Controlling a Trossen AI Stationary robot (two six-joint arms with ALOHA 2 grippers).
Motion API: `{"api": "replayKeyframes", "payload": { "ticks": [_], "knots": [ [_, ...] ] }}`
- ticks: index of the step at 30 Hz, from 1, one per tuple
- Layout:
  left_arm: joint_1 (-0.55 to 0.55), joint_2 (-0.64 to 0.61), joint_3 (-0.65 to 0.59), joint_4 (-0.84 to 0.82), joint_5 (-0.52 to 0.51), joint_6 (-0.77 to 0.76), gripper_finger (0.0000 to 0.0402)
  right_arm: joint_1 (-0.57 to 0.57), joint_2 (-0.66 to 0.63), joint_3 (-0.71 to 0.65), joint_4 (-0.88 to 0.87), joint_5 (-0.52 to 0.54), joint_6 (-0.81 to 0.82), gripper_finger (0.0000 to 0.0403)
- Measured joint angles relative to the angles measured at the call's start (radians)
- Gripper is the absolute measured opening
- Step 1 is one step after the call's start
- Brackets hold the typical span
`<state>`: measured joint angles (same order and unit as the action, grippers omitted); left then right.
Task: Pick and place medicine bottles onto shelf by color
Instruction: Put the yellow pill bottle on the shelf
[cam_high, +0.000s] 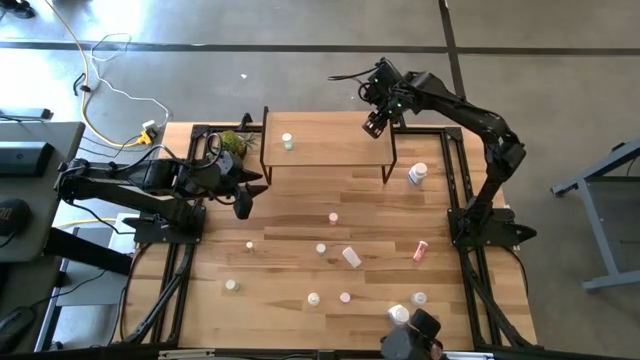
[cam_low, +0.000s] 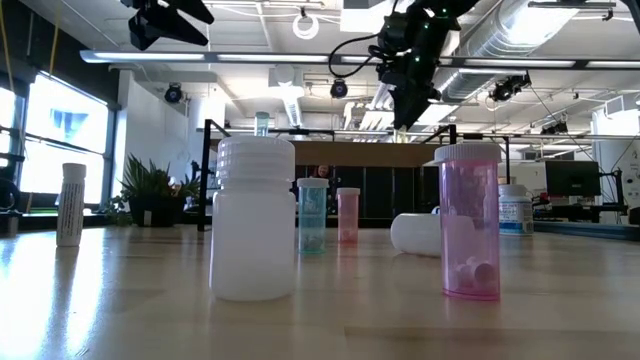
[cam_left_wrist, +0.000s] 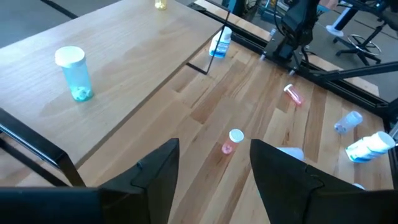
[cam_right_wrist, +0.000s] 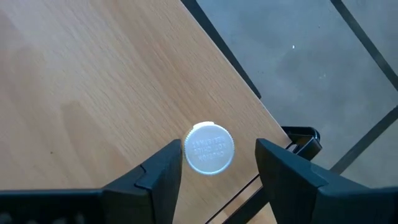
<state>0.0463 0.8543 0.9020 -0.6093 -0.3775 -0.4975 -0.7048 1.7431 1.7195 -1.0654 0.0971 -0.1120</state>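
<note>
- Two dark arms work at a wooden surface (cam_high: 290, 225) that carries a small light-wood shelf (cam_high: 330, 150) on thin black legs along its far edge.
- Right gripper (cam_right_wrist: 217, 171) hovers above the shelf's far right corner, fingers apart, nothing held. Directly between them, seen from above, a white-capped bottle (cam_right_wrist: 209, 147) stands on the shelf close to the board's edge.
- Left gripper (cam_left_wrist: 214, 168) waits over the surface near the shelf's left end, fingers apart and empty.
- One teal bottle with a white cap (cam_left_wrist: 74, 71) stands upright on the shelf's left part.
- About a dozen more bottles are scattered on the surface in front: a small pink one (cam_left_wrist: 231, 140) near the middle, a red one (cam_high: 420, 250) lying toward the right, and a white one with a blue label (cam_high: 417, 174) by the shelf's right leg.
- Judgement: the step looks like a placement at the shelf's right end. To do it well, the right gripper should lift straight up with fingers held wide, since a sideways drift could knock the bottle off the nearby edge.
</note>
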Motion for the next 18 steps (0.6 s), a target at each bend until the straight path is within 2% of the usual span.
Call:
{"api": "replayKeyframes", "payload": {
  "ticks": [10,18],
  "knots": [
    [0.0,0.0,0.0,0.001,0.0,-0.049,0.019,0.0,-0.006,0.005,-0.008,0.0,-0.001,0.0195],
    [0.0,0.0,0.0,0.033,0.0,-0.049,0.0189,0.0,-0.006,0.091,-0.012,-0.005,-0.001,0.0195]
  ]
}}
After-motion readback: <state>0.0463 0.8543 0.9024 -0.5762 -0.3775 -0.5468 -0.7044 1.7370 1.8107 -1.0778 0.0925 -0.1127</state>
